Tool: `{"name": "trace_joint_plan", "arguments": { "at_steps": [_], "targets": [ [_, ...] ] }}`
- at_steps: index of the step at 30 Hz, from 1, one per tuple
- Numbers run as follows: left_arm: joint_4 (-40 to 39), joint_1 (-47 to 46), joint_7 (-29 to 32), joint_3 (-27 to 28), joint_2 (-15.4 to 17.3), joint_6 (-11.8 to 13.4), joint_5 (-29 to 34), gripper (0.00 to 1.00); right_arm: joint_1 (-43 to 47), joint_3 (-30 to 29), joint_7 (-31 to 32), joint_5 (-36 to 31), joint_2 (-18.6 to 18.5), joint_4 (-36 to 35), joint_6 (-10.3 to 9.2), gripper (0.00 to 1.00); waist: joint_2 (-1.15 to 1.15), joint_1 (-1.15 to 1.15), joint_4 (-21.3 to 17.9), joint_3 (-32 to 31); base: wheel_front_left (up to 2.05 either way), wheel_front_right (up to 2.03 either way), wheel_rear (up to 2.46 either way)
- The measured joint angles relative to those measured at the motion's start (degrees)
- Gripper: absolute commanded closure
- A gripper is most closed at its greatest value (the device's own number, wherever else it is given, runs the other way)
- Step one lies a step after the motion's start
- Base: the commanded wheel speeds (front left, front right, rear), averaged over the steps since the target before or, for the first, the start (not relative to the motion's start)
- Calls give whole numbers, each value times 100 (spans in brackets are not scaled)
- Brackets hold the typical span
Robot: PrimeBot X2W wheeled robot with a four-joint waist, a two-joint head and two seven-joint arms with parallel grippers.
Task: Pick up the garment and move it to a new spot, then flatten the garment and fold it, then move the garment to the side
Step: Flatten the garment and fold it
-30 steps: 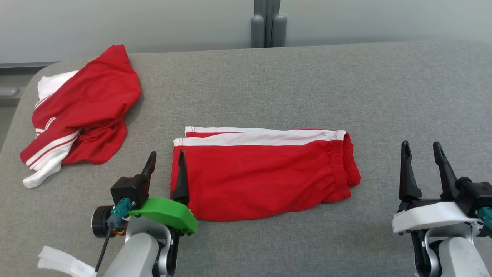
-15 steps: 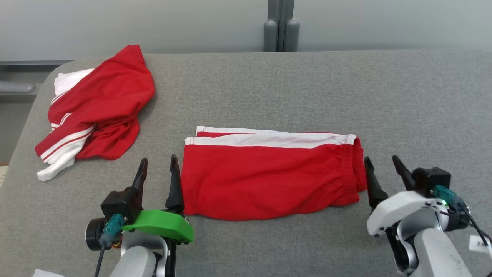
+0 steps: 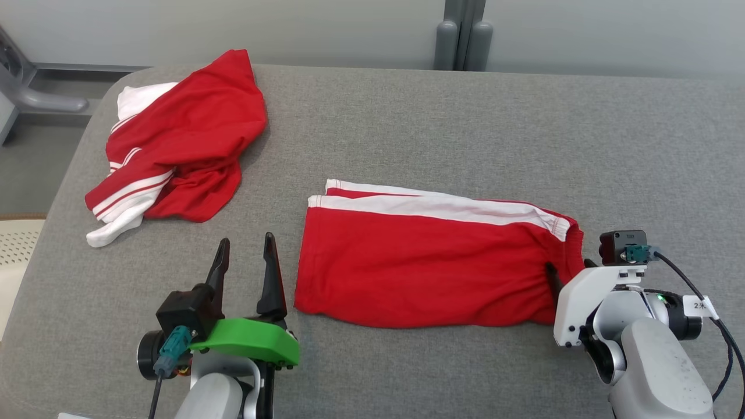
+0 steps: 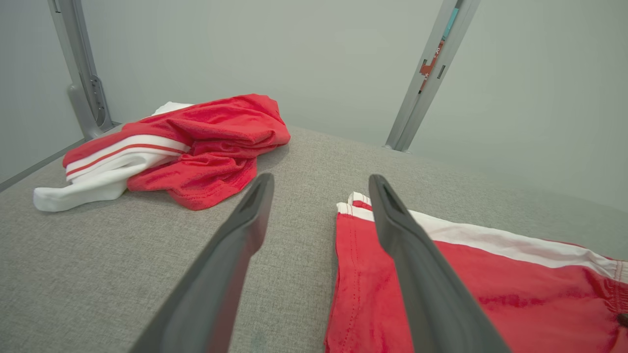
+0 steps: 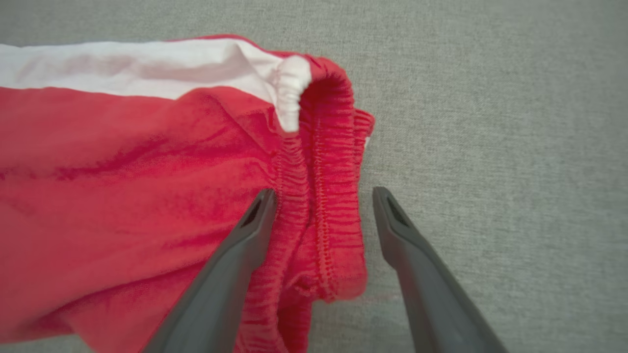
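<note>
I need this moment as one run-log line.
left gripper: open, beside red shorts | right gripper: open, astride waistband | crumpled red top: far left, untouched

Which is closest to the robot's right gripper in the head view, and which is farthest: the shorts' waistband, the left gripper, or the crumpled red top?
1. Shorts' waistband: right there, between the open fingers of the right gripper.
2. Left gripper: across the shorts, at the near left.
3. Crumpled red top: far left, at the back.
</note>
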Motion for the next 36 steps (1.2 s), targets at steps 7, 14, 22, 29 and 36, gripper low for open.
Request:
{"name": "trace_joint_plan", "arguments": {
  "at_steps": [7,14,22,29,36],
  "targets": [
    [30,47,0,93,-54,-87,105,0,-170,80,154,426,-2,391,0,78,0,0,55,39,0,0,0],
    [96,96,-1,23,-92,-187,192,0,-255,280,353,987,-123,459,3,100,0,0,-131,-33,0,0,0],
    [190,186,0,-113,-121,-192,233,0,-82,136,699,1624,-1111,96,1,100,0,0,-401,-132,0,0,0],
    [227,203,0,-163,-122,-190,240,0,77,134,857,1907,-1206,-292,1,100,0,0,-566,-197,0,0,0],
    [267,203,44,-280,-122,-196,240,0,149,650,931,2463,-849,-968,-1,100,0,0,-536,-264,0,0,0]
  ]
}}
